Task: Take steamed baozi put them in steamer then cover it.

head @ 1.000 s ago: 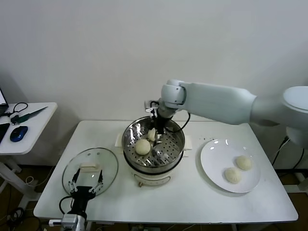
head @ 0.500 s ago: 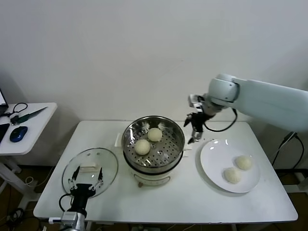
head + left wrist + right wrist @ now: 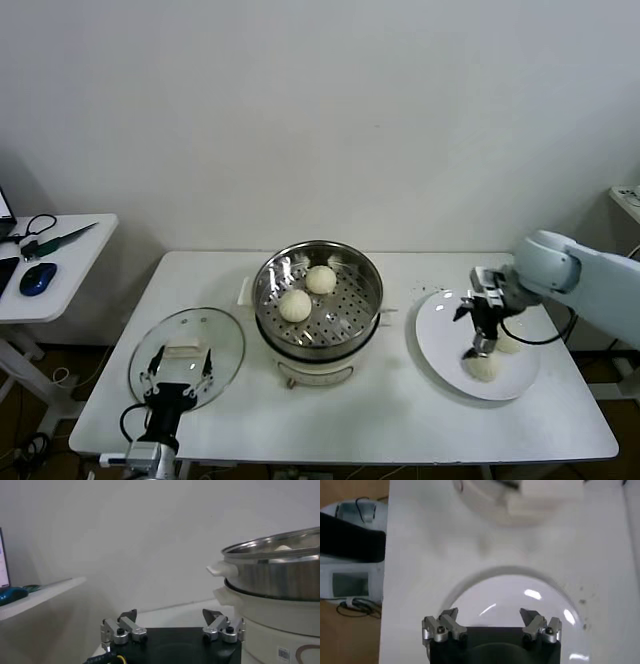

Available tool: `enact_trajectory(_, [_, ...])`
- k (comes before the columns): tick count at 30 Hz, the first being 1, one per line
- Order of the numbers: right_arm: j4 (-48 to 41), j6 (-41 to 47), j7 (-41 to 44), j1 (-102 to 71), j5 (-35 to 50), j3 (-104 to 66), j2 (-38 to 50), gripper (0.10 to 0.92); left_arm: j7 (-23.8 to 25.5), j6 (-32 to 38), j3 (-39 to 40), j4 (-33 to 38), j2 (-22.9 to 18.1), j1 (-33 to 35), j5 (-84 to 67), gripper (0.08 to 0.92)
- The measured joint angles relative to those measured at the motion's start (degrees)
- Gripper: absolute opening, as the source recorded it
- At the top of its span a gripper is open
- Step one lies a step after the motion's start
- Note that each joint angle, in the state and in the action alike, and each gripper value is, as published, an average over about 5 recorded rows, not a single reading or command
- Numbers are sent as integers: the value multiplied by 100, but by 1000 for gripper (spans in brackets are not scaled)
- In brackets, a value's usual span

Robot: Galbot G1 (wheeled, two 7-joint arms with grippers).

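Baozi: I count two (image 3: 307,293) on the perforated tray in the steamer (image 3: 319,300), one nearer the back, one toward the front. Two more lie on the plate (image 3: 440,335) to the right, touching or nearly so; the front one (image 3: 484,367) sits right under my right gripper.

Steamer: centre of the table (image 3: 380,420), open, no lid on it.

Cover: flat on the table left of the steamer (image 3: 188,352), white handle up, close beside the pot.

Right gripper (image 3: 480,335): jaws wide apart, nothing between them, pointing down over the plate just above the front bun. In the right wrist view the plate (image 3: 510,597) fills the space ahead of the fingers (image 3: 442,627).

Right arm pose: I have it reaching in from the right side, forearm low over the table edge, wrist bent downward.

Left gripper (image 3: 178,385): parked at the table's front left by the cover, jaws apart and empty.

Risk: the two plate buns sit so close that, as I judge it, a finger could come down on the neighbour, dent it or roll it off the plate.

Risk: squeezing too hard could crush the soft dough.
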State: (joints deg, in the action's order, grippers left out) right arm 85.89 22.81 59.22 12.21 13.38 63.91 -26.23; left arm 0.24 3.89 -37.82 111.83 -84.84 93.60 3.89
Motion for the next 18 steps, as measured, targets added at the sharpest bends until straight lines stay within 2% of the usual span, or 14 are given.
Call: enact_trajectory(18, [-858, -186, -37, -1184, -875, -848, -279, 823, -17, 40, -59, -67, -24, 81, 25, 823])
